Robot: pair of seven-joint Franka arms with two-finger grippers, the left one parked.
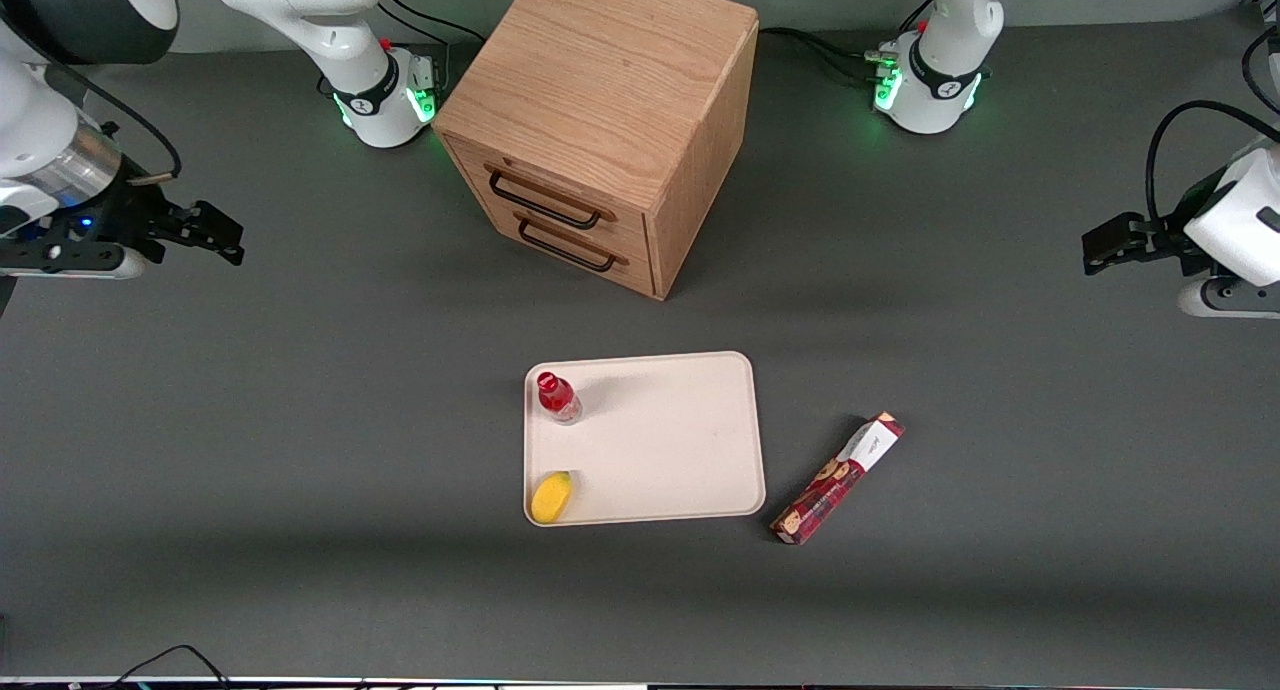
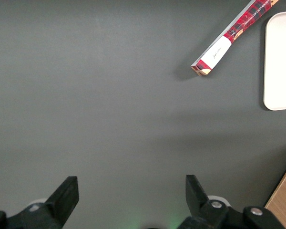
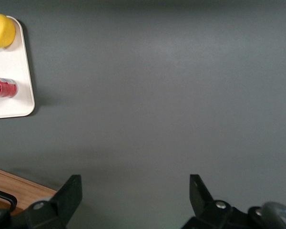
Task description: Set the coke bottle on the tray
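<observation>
At the upper left of the front view the right arm's black two-finger claw (image 1: 225, 238) hangs above bare dark grey counter (image 1: 300, 390), its fingers (image 3: 69, 193) spread apart with nothing between them. A wide stretch of open counter separates it from everything else.

Toward the middle lies the flat cream-beige rectangular tray (image 1: 660, 440), its rounded low rim showing all round. The small red coke bottle (image 1: 556, 397) stands upright on the tray, in the corner at the tray's upper left, just inside the rim; its red cap faces up, so its long axis runs vertical. In the tray's lower-left corner sits a small round yellow fruit (image 1: 551, 497), apart from the bottle. The remaining tray floor is bare.

Above the tray stands a light oak wooden drawer cabinet (image 1: 610, 120) with two dark handles, turned at an angle.

Lower right of the tray lies a long dark-red cookie box (image 1: 838, 478), flat, angled diagonally, near the tray's corner but not touching.
</observation>
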